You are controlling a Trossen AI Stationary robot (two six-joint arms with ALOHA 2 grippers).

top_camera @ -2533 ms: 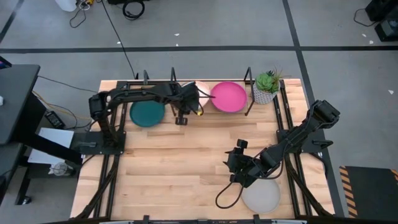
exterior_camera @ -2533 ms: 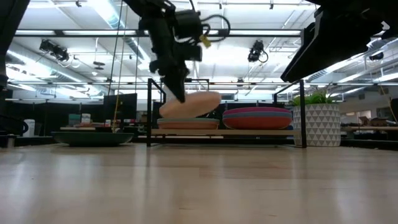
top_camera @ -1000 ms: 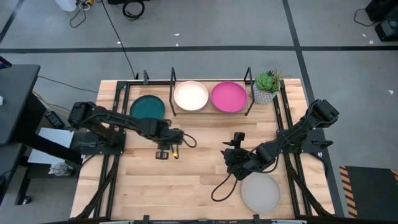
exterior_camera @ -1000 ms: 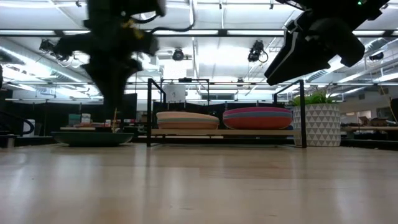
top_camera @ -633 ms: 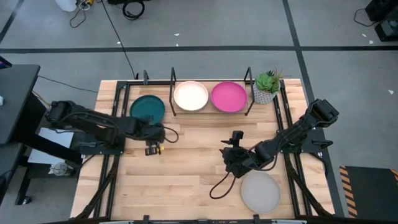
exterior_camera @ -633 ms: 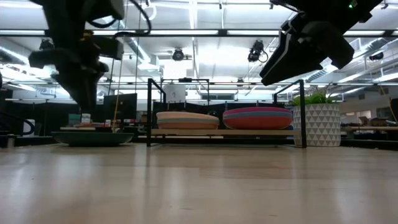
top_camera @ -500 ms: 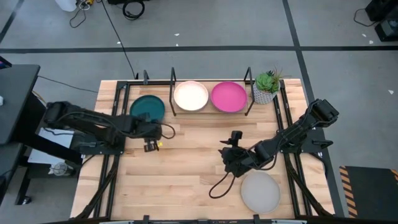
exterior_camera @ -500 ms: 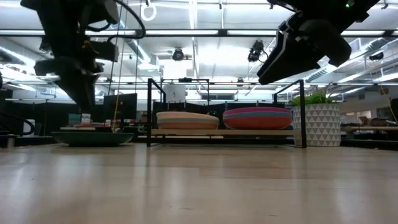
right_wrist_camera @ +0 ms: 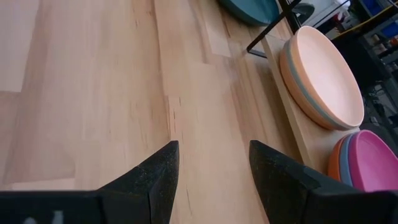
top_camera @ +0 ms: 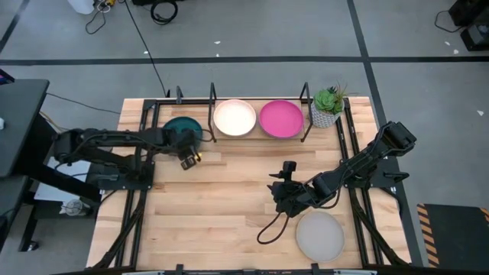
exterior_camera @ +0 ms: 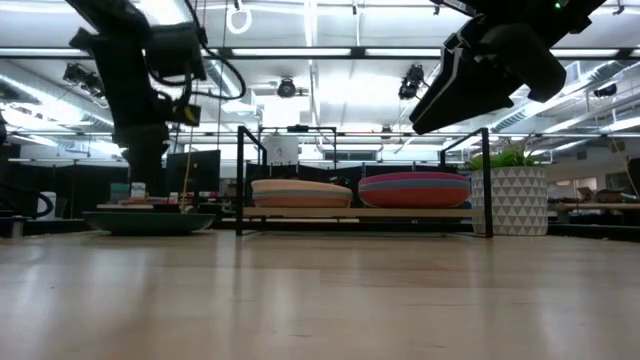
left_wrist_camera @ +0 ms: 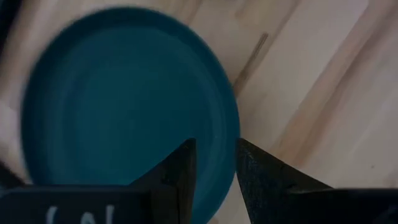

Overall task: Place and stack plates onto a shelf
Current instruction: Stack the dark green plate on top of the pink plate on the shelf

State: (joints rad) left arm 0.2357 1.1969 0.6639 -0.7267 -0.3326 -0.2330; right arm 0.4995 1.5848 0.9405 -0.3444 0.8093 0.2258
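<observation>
A dark teal plate [top_camera: 176, 128] lies flat on the table to the left of the black rod shelf [top_camera: 212, 103]. On the shelf sit a stack topped by a cream plate [top_camera: 234, 117] and a stack topped by a magenta plate [top_camera: 280, 118]. A grey plate [top_camera: 321, 235] lies flat near the table's front right. My left gripper [top_camera: 186, 154] is open and hangs above the teal plate's near right rim [left_wrist_camera: 227, 134], pointing down. My right gripper [top_camera: 280, 195] is open and empty, above bare table just left of and beyond the grey plate.
A small green potted plant [top_camera: 328, 105] stands at the shelf's right end. The shelf's thin upright posts [exterior_camera: 239, 180] rise beside the stacks. Bare wood [top_camera: 229, 206] lies between the two grippers in the table's middle.
My left gripper has gone from the cream-topped stack on the shelf toward the left edge and then toward the far edge, and now stands over the teal plate's near right rim. The cream plate has been set down on its stack; the other plates have not moved.
</observation>
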